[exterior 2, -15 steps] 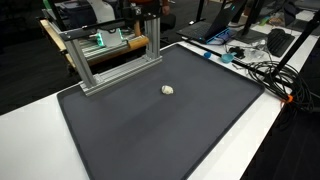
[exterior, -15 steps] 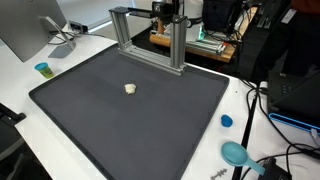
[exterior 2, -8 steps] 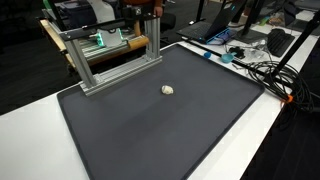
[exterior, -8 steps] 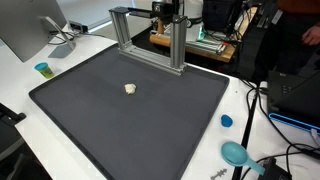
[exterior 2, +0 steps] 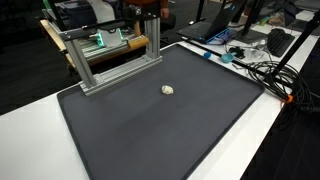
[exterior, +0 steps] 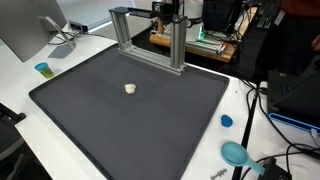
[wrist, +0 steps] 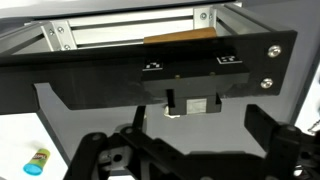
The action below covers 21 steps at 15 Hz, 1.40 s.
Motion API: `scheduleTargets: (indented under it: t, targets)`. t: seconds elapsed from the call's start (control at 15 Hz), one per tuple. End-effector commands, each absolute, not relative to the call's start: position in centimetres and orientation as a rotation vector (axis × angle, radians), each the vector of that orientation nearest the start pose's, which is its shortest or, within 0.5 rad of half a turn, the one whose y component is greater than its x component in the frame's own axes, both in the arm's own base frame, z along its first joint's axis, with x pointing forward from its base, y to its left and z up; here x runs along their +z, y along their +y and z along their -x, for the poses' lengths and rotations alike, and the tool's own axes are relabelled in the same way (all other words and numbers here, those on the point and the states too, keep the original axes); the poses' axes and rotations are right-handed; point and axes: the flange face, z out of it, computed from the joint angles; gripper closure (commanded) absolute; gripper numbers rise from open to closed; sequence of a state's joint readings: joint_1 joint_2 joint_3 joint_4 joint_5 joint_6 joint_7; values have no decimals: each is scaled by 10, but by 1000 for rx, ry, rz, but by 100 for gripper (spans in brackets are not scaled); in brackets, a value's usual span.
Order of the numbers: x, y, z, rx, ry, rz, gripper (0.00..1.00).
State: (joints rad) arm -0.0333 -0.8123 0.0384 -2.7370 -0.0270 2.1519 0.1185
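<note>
We see the hand in the wrist view with its two dark fingers spread wide and nothing between them, so it is open. It hangs high at the far edge of the scene, just behind the metal frame, and touches nothing. In the wrist view the frame's black crossbar runs across the picture, just in front of the fingers.

A small pale lump lies alone on the dark mat, well apart from the hand and in front of the frame. Both exterior views show it, somewhat nearer the frame than the mat's near edge.

The mat covers most of the white worktop. On the bare worktop beside the mat we find a blue cap, a teal scoop and a small yellow-green cup. A monitor stands behind the cup. In an exterior view, cables lie along one side of the mat.
</note>
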Motion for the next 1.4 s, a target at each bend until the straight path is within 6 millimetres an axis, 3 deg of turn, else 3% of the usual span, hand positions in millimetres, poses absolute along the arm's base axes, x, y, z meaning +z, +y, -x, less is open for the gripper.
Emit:
scheduleTargets:
  t: [0.0,0.27,0.6,1.0,1.33]
  targets:
    - [462,9,-332,-367,207,3163,0]
    - [452,16,-335,-335,233,3160,0]
    - [448,-1,-335,-274,220,3097,0]
    - [455,-4,-332,-293,204,3047,0]
    - [473,-1,-323,-325,197,3083,0]
